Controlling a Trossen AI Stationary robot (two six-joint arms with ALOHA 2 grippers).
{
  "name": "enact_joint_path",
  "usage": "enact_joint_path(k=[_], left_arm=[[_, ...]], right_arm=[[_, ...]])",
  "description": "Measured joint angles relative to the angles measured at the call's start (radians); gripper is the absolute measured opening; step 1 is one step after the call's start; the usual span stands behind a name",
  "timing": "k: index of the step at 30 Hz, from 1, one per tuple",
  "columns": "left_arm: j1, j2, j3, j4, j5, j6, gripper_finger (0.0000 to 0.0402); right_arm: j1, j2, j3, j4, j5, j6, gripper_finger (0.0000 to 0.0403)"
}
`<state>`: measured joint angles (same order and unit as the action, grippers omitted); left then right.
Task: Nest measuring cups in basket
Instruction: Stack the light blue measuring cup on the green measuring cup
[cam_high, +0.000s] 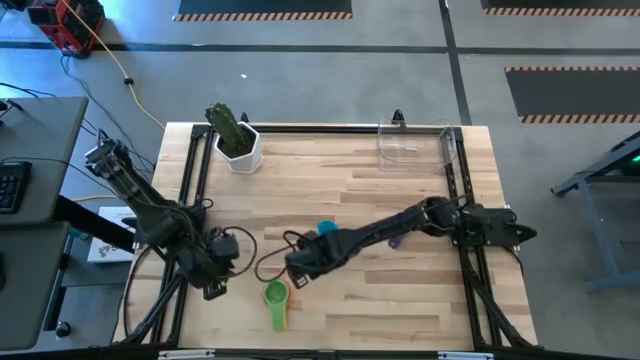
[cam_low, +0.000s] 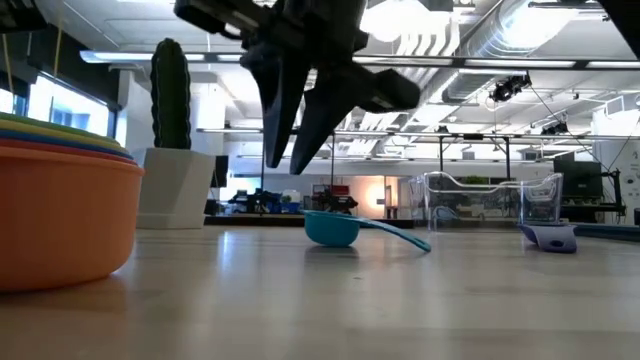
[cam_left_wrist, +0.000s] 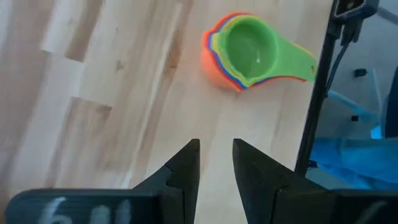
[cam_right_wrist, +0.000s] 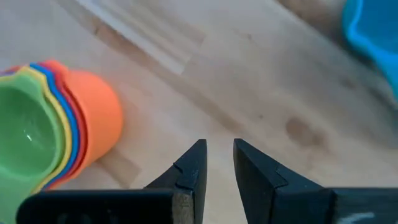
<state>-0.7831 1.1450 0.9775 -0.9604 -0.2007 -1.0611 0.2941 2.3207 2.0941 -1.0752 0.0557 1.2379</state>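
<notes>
A stack of nested measuring cups (cam_high: 275, 300), green innermost and orange outermost, sits on the table near its near edge; it also shows in the left wrist view (cam_left_wrist: 249, 50) and the right wrist view (cam_right_wrist: 50, 130). A teal cup (cam_high: 328, 230) and a purple cup (cam_high: 395, 240) lie apart at mid-table, on their bases (cam_low: 335, 228) (cam_low: 550, 238). The clear basket (cam_high: 415, 140) stands at the far edge. My right gripper (cam_high: 295, 265) hangs just far-right of the stack, fingers pointing down, narrowly open and holding nothing (cam_right_wrist: 219, 152). My left gripper (cam_left_wrist: 216, 149) waits left of the stack, narrowly open.
A white pot with a cactus (cam_high: 238, 140) stands at the far left corner. Black frame rails (cam_high: 195, 180) run along the table's left and right sides. Bare wood lies between the teal cup and the basket.
</notes>
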Motion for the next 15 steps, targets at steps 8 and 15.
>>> enact_joint_path(k=[8,15], left_arm=[[0.029,-0.084,0.0,-0.052,-0.032,0.0,0.0087],[0.058,-0.135,0.0,-0.103,-0.051,0.0,0.0087]], right_arm=[[-0.074,0.0,0.0,-0.033,-0.028,-0.135,0.0071],[-0.122,0.0,0.0,-0.118,-0.065,-0.228,0.0071]])
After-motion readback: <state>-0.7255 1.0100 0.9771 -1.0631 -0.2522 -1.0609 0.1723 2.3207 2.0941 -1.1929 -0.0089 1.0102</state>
